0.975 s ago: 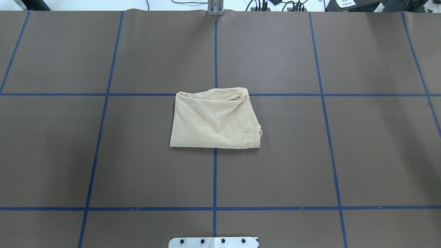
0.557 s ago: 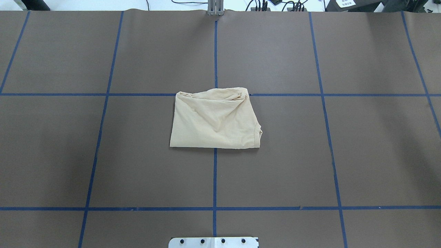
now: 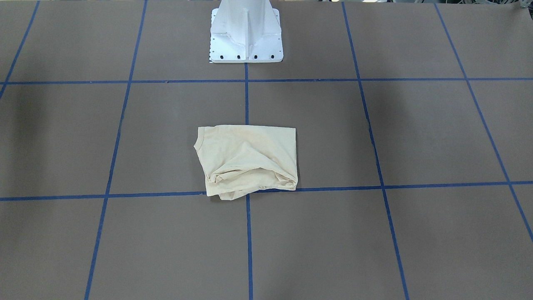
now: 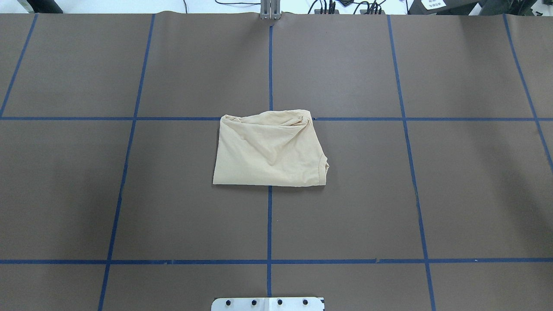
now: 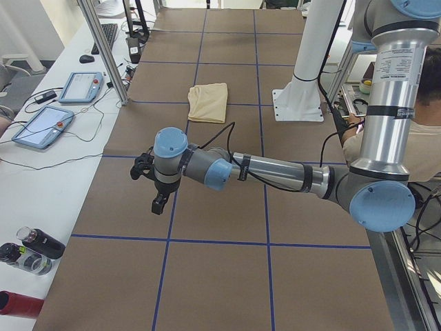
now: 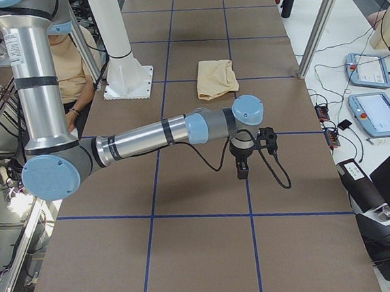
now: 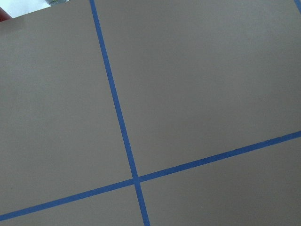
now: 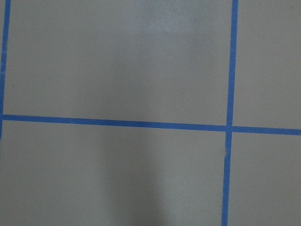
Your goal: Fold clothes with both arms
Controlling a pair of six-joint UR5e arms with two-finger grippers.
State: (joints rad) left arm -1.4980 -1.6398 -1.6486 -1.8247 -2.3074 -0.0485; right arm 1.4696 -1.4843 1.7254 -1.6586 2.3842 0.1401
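Observation:
The cream-yellow shirt [image 4: 270, 151] lies folded into a small, rumpled rectangle at the table's middle, print hidden; it also shows in the front view [image 3: 247, 160] and both side views [image 5: 209, 102] [image 6: 216, 78]. My left arm reaches out over the table's left end, its gripper [image 5: 158, 205] pointing down, far from the shirt. My right arm reaches over the right end, its gripper [image 6: 241, 171] pointing down. I cannot tell whether either is open or shut. Both wrist views show only brown table and blue tape, but for a bottle and a red object at the left one's top left corner.
The white pedestal base [image 3: 246, 33] stands behind the shirt. Teach pendants [image 5: 41, 124] and bottles [image 5: 27, 252] lie beyond the table's far edge. An aluminium post [image 5: 103, 52] stands at that edge. A person [image 6: 72, 68] sits behind the robot.

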